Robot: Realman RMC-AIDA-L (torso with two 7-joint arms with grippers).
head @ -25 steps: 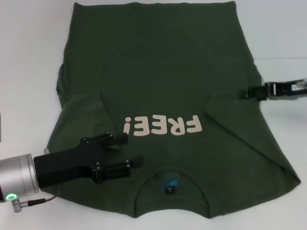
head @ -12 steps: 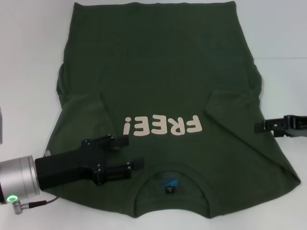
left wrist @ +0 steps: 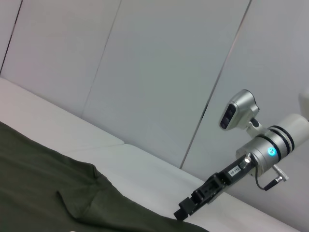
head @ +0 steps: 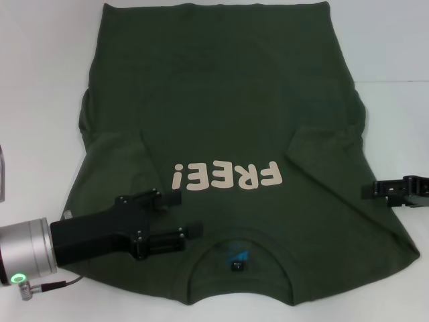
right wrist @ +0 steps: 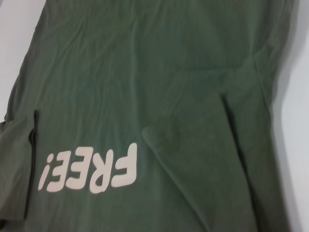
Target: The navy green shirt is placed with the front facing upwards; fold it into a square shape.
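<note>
The navy green shirt [head: 221, 100] lies flat on the white table, front up. Its cream "FREE!" lettering [head: 226, 176] reads upside down and the neck label [head: 236, 258] is at the near edge. Both sleeves are folded inward onto the body; the right sleeve flap [head: 322, 154] also shows in the right wrist view [right wrist: 193, 145]. My left gripper [head: 189, 213] is open over the shoulder area left of the collar, with nothing between its fingers. My right gripper [head: 375, 189] is over the shirt's right edge and also shows in the left wrist view [left wrist: 183, 211].
The white table [head: 40, 80] surrounds the shirt on the left and right. A pale object [head: 2, 176] sits at the far left edge. Grey wall panels [left wrist: 145, 72] rise behind the table.
My right gripper has moved from the shirt's right side at mid height toward the near side and outward to the right. The left gripper has barely shifted. The shirt lies unchanged.
</note>
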